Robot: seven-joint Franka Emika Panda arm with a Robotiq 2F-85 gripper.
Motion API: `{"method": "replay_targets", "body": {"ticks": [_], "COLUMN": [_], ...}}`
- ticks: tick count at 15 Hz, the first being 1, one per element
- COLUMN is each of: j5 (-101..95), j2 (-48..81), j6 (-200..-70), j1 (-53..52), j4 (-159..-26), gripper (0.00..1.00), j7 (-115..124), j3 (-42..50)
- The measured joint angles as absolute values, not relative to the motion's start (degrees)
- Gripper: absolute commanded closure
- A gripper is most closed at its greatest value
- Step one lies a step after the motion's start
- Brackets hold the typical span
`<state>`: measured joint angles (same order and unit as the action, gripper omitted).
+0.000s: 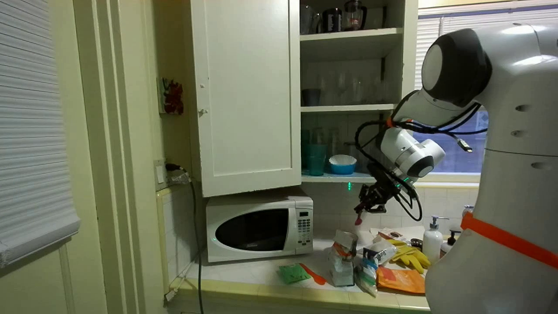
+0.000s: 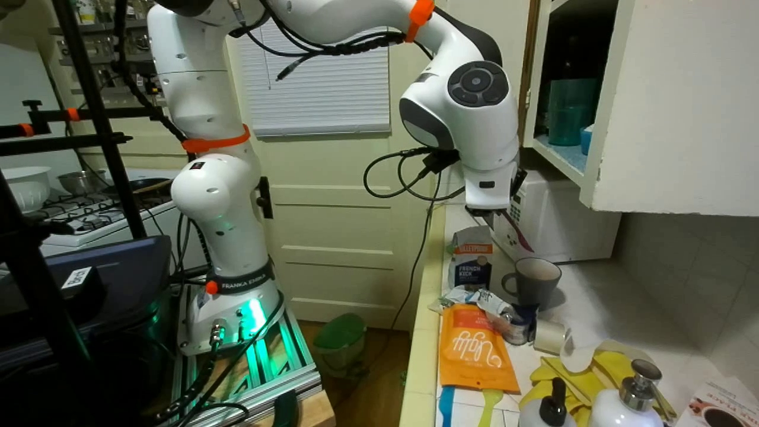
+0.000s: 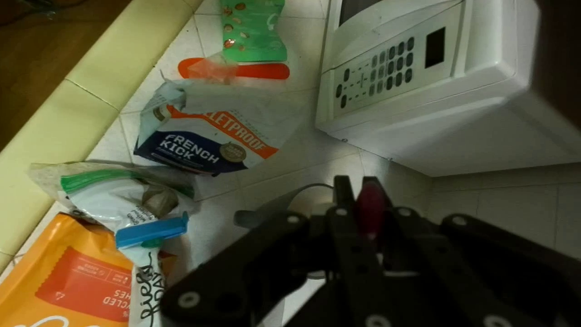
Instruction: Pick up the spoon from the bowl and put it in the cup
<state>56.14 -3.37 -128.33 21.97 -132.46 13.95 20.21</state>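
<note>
The claw [image 3: 357, 185] was nearly closed, with a narrow gap between its fingertips, and had a slim red spoon [image 3: 371, 210] clamped in its grip. The spoon was located near the dark gray mug [image 2: 532, 287] and above the level of its rim. Whether the lower end was centered over the mug's mouth could not be determined.

Long axis: the spoon pointed downward from the claw. In an exterior view [image 1: 358, 219] it hung close to vertical, and its lower end appeared broader. In an exterior view [image 2: 522, 237] it was tilted, the lower end slanting toward the mug.

The mug stood upright, handle toward the counter's front edge [image 2: 423, 356]. In the wrist view, the claw covered part of the mug.

Surrounding items, relative to the mug: a Bulletproof French Kick bag [image 2: 471, 261] stood upright near the handle, apart from it. The microwave [image 1: 257, 231] stood on one side; an orange pouch [image 2: 474, 350] and yellow gloves [image 2: 614, 369] lay on the opposite side. A green packet [image 3: 254, 41] and a red-orange utensil [image 3: 263, 71] lay well apart, beyond the bag. A blue bowl [image 1: 342, 168] sat higher, on a cabinet shelf [image 1: 331, 179].
</note>
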Motion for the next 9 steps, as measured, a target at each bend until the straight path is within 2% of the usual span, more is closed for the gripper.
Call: {"method": "replay_targets", "body": {"ticks": [9], "j5": [57.1], "j2": [6.4], "j6": [-127.9], "j1": [20.9], "j4": [-126.3], "gripper": [0.97], "j7": [13.9], "j3": [19.3]}}
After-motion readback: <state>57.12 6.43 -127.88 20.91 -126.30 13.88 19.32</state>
